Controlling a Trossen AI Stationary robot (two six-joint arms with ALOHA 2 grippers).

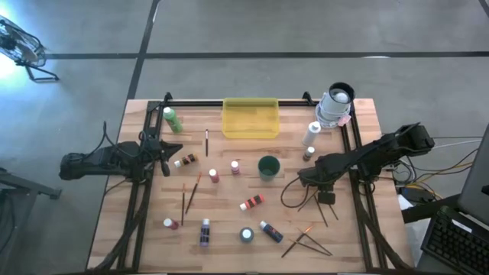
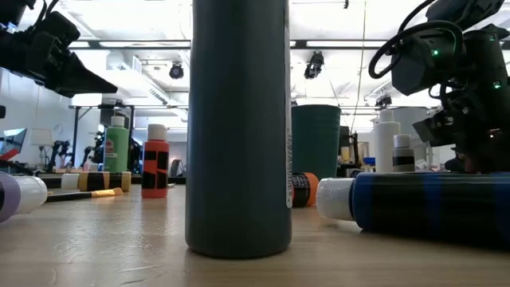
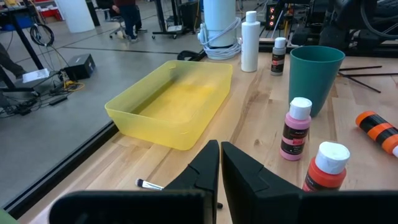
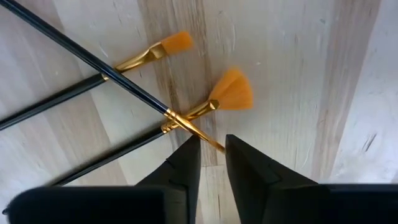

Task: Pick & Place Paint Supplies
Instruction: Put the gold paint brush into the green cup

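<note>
The right pincer [image 4: 211, 149], narrowly parted, straddles a diagonal brush [image 4: 124, 84], grasp unclear.

High view: overhead, straight down on whole table [image 1: 252, 221]. Low view: tabletop level, close behind a bottle. Wrist cams: near. High, low & left wrist share green cup [image 1: 268, 166].

R tool [image 4: 212, 163] over crossed brushes [image 4: 163, 111] (fan tip nearest) | jaws narrow | wood table [image 4: 298, 74]

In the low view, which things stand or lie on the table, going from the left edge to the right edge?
Green bottle → red-orange bottle → big grey bottle → dark green cup → white bottle → lying blue bottle.
</note>
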